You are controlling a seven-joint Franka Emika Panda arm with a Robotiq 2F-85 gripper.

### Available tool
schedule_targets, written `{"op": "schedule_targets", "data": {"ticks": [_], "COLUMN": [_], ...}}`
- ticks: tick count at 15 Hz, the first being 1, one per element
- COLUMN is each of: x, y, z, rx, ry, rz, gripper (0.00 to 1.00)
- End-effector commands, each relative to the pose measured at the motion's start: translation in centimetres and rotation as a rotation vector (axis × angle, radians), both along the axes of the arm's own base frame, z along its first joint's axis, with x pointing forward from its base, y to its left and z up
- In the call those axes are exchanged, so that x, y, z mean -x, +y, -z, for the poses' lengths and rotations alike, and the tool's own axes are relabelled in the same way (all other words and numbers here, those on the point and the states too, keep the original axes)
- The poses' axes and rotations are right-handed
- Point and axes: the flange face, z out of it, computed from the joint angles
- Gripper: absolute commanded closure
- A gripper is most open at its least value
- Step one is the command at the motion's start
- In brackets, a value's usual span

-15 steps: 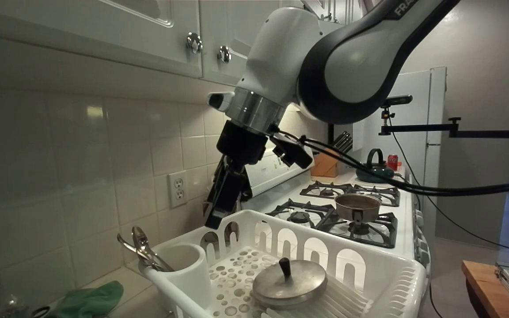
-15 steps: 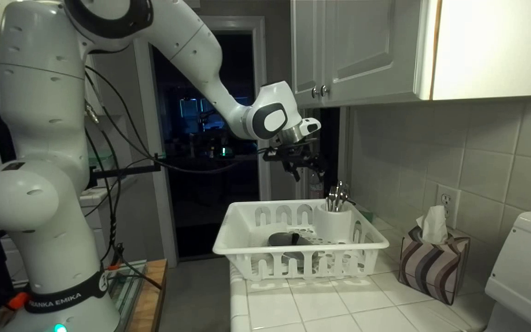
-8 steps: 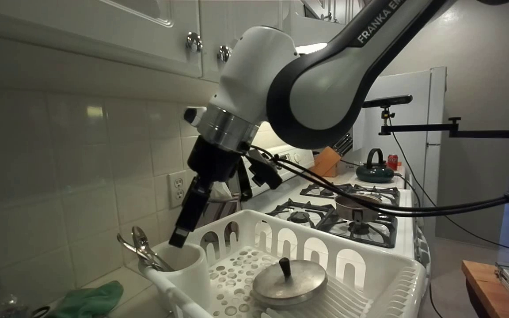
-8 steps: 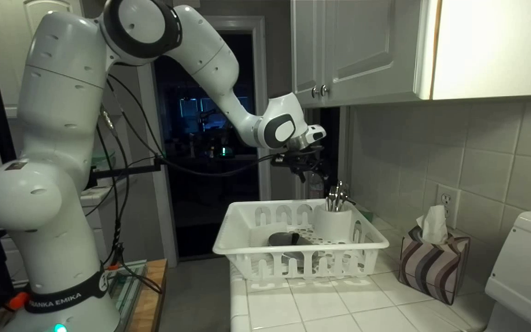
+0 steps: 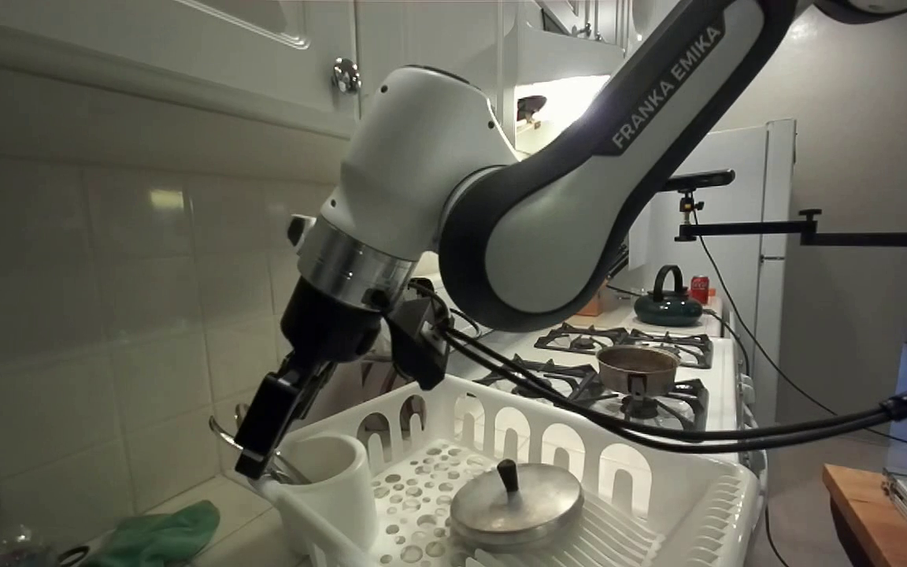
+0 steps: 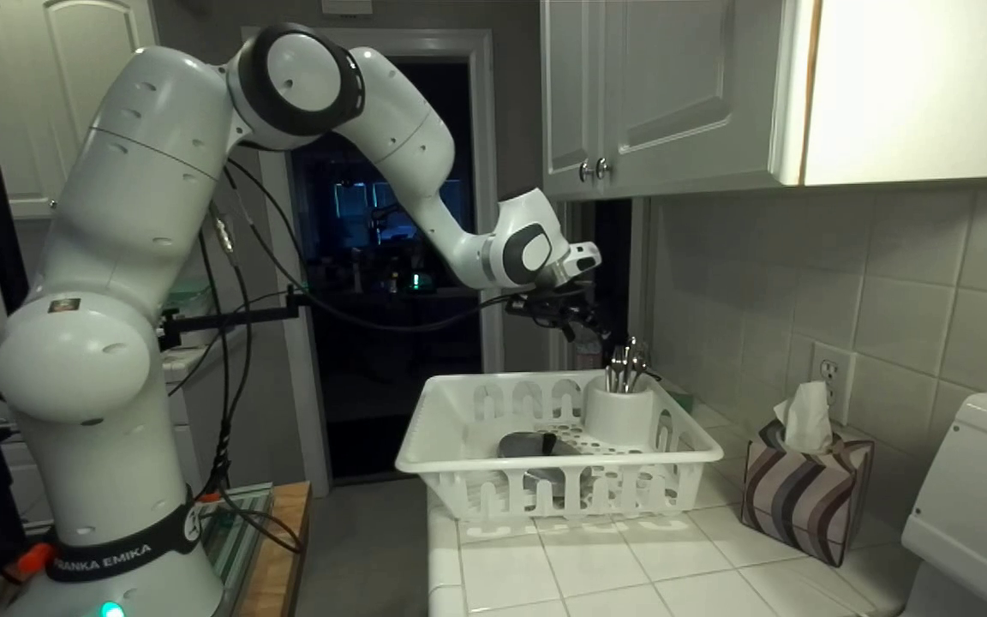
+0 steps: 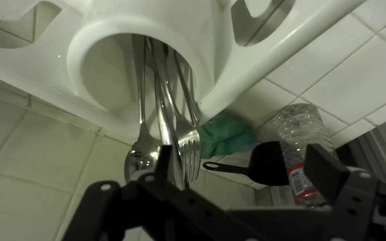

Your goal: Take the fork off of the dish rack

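While holding a long white robot arm (image 6: 104, 343) in a high arch, reaches over a tiled counter (image 6: 596, 566). On the counter, in both exterior views, a large white plastic dish rack (image 6: 545, 465). Over one corner of the rack, a black claw (image 7: 240, 154), tilted downward and released, with fingers (image 7: 323, 177) spread wide apart. Beside the rack, in an exterior view, a striped tissue box (image 6: 802, 497). Outside the rack, in the wrist view, a clear bottle (image 7: 302, 134). Inside the rack, in both exterior views, a round metal lid (image 5: 516, 512) with a black knob. In the rack's corner, a round white cup (image 7: 156, 15). Near the bottle, a crumpled green cloth (image 7: 227, 135) and a black scoop (image 7: 268, 164). Leaning out of the cup, side by side, a spoon (image 7: 142, 147), a narrow utensil (image 7: 170, 140) of unclear kind, and the fork (image 7: 189, 137): handle inside the cup, tines outside, near one fingertip (image 7: 164, 164); impossible to say whether touching.
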Motion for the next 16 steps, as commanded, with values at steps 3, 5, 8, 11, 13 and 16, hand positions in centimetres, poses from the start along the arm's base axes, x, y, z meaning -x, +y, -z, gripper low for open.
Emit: {"op": "schedule_targets", "data": {"ticks": [3,5,8,11,13,16], "x": [-1.8,-2.3,-3.0,-3.5,-3.8,-4.2], "y": [2.0,2.3,2.5,2.9,3.3,3.7], "z": [1.3,1.6,2.0,2.7,3.1,3.4], "rx": [-0.003,0.001,0.009,0.019,0.024,0.026], "ry": [-0.067,-0.086,-0.101,-0.117,-0.121,-0.132], "rz": [0.099,0.124,0.154,0.167,0.176,0.191], "gripper": [0.0,0.0,0.0,0.0,0.0,0.0]}}
